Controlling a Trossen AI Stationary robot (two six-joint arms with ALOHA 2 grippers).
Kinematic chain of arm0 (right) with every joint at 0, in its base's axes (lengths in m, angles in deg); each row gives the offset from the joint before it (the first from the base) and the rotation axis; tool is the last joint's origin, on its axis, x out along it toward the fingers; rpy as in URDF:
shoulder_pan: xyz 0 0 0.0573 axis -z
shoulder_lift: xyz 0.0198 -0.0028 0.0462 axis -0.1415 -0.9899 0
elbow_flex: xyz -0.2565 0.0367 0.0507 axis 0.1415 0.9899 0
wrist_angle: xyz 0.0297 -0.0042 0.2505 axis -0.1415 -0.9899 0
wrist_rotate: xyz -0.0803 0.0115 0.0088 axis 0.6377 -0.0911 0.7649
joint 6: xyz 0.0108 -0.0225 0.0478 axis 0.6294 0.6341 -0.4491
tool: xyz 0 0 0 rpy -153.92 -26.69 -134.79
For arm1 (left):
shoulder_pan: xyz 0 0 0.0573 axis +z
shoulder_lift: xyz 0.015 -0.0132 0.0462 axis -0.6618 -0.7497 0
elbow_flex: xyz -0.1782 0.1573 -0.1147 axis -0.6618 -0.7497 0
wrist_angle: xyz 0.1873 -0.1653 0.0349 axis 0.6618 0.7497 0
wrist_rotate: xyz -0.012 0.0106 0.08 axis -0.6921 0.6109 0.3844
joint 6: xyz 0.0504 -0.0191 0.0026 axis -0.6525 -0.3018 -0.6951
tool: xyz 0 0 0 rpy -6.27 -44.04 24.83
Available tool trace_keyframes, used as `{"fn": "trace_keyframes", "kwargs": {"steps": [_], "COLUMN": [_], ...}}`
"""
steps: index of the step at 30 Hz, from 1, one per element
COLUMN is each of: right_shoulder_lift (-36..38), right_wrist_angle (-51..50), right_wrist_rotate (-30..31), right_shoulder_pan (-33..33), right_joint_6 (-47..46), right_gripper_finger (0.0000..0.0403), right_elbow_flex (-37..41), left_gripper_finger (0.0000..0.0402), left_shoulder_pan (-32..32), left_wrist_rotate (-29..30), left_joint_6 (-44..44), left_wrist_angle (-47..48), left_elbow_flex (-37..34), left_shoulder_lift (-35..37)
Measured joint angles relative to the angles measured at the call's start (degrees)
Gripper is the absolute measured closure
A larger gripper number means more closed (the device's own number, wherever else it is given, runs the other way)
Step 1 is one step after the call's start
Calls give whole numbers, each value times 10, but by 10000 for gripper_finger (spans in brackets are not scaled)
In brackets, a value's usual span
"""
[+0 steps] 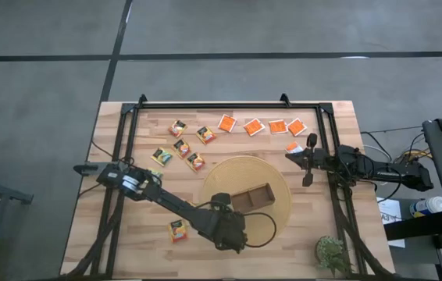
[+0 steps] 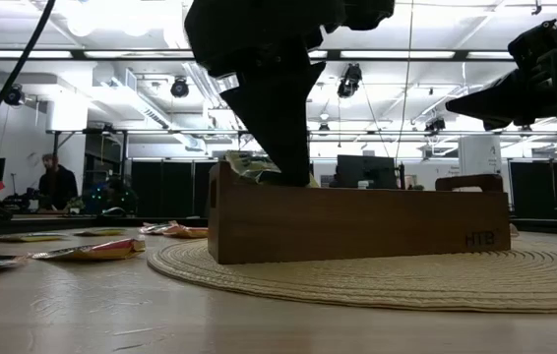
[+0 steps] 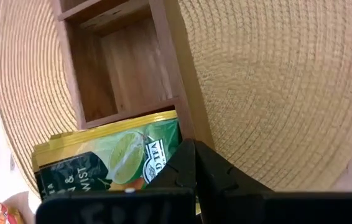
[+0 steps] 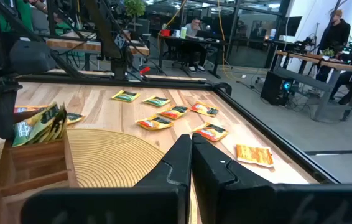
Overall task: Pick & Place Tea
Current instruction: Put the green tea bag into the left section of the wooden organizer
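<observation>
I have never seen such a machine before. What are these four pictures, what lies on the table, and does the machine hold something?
It is a robot with two dark arms at a wooden table. One picture looks down from above, one looks level across the table top, and two come from cameras on the arms' wrists.

On the table a round woven mat carries a brown wooden tray with compartments. Small flat square tea sachets lie scattered around it.

The left gripper has its fingers shut on a green-and-yellow tea sachet at one end of the tray. The right gripper is shut and empty, by the table's right edge.
</observation>
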Motion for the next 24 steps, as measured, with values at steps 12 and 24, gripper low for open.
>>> {"fn": "trace_keyframes", "kwargs": {"steps": [12,24], "right_shoulder_lift": [0,0], "right_wrist_angle": [0,0], "right_wrist_rotate": [0,0], "right_shoulder_pan": [0,0], "right_joint_6": [0,0], "right_gripper_finger": [394,394], "right_elbow_flex": [0,0], "left_gripper_finger": [401,401], "left_shoulder_pan": [-4,-3], "left_wrist_rotate": [-7,-7], "left_joint_6": [-29,1], "left_wrist_angle": [5,36], "left_elbow_flex": [39,11], "left_shoulder_lift": [-3,-2]}}
